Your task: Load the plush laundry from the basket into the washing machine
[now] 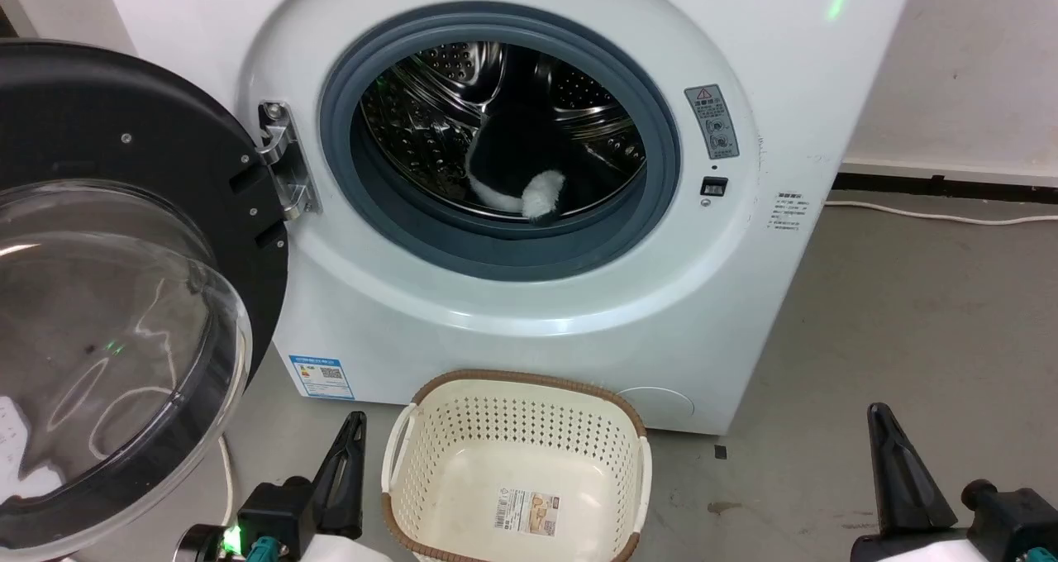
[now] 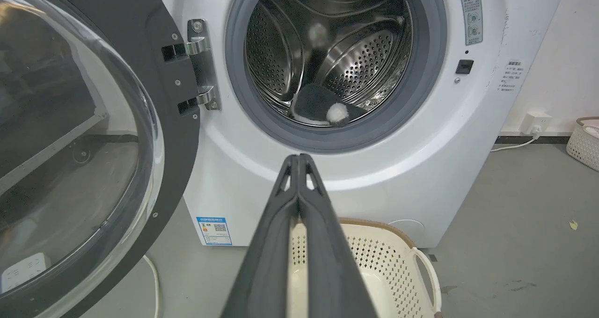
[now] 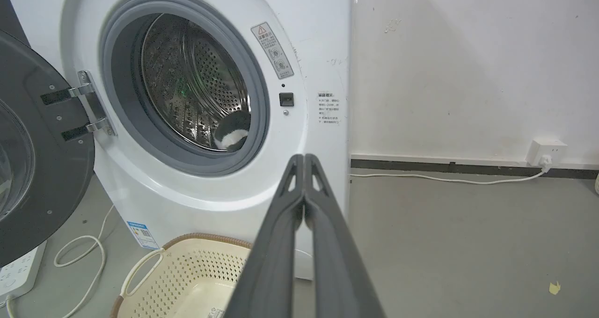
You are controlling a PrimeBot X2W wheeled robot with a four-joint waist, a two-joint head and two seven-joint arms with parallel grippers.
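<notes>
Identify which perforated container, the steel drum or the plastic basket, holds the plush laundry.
The steel drum: the black-and-white plush laundry lies in it. The basket on the floor has just a sticker on its bare bottom.

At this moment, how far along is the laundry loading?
Done: the plush lies inside the drum, and the basket holds nothing but its sticker. In hand: nothing; the left end effector and right end effector are shut, empty, back from the washer. Left: no loading that I can see; the door stands open.
</notes>
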